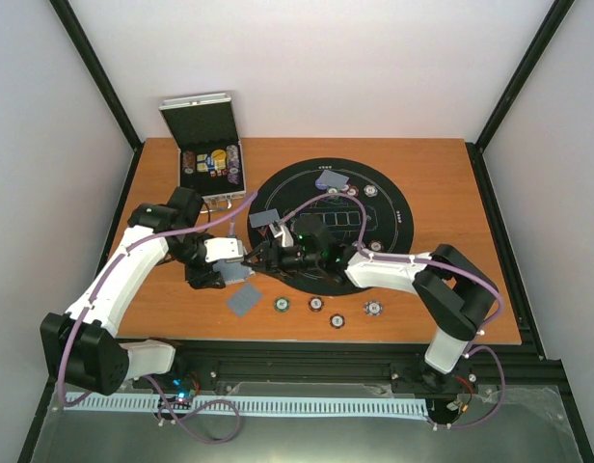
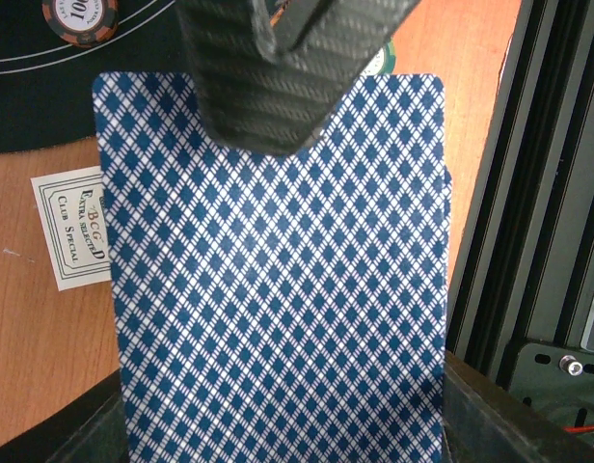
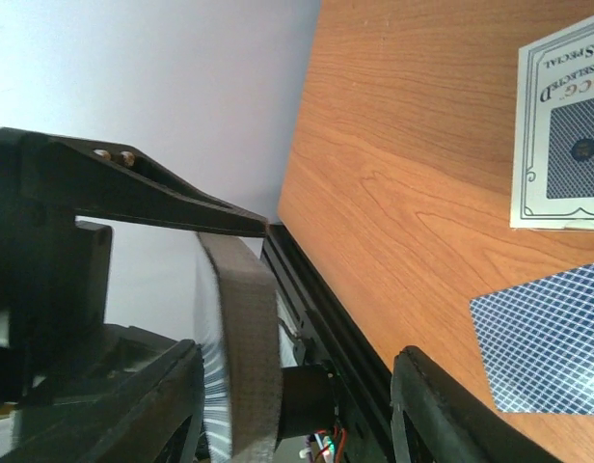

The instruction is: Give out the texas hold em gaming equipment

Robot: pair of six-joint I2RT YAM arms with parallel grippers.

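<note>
My left gripper [image 1: 220,273] is shut on a deck of blue diamond-backed playing cards [image 2: 278,289], which fills the left wrist view between its fingers [image 2: 490,415]. My right gripper [image 1: 266,257] meets it from the right. One carbon-fibre finger [image 2: 268,77] of the right gripper lies over the top card. In the right wrist view the deck [image 3: 244,328] shows edge-on between the right gripper's [image 3: 297,405] spread fingers, close to the left one. Dealt cards lie at the front [image 1: 247,300] and on the black round mat [image 1: 374,227]. Several poker chips [image 1: 316,304] lie along the front.
The open silver case [image 1: 208,154] with chips stands at the back left. A white printed card [image 2: 70,227] lies on the wood beside the deck and also shows in the right wrist view [image 3: 562,125]. The black table rail [image 1: 326,347] runs along the near edge.
</note>
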